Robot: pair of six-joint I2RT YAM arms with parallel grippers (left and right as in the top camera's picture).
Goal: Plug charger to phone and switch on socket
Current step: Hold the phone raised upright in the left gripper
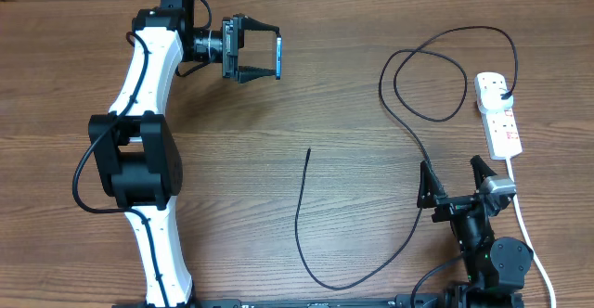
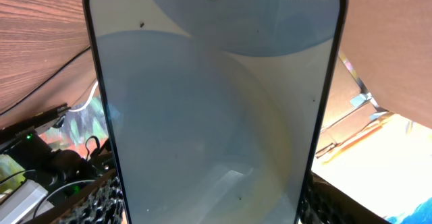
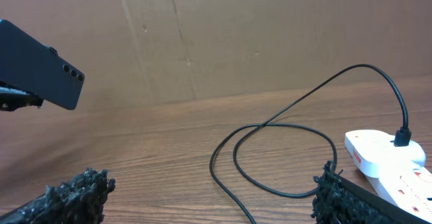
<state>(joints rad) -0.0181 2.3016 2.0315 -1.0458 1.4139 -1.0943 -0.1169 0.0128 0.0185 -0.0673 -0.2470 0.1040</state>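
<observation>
**Phone aloft, charger tip loose mid-table**

On the wood table [image 1: 353, 30], your left gripper [image 1: 277, 56] is clamped on the phone [image 1: 279, 54], held edge-on off the surface at approx 11 o'clock. Its screen fills the left wrist view. Right gripper [image 1: 452, 171] sits at 4 o'clock, jaws spread wide and empty, w/ the charger [image 1: 406, 127] passing just beside its L finger. Socket [image 1: 498, 115] lies at 3 o'clock, black plug [image 1: 504, 93] seated in it; switch state unreadable. The plug tip [image 1: 308, 150] lies at 5–6 o'clock from the phone and 9–10 from the R gripper, its end stretch running 12-to-6. L is nearer but full, so R likely fetches.
</observation>
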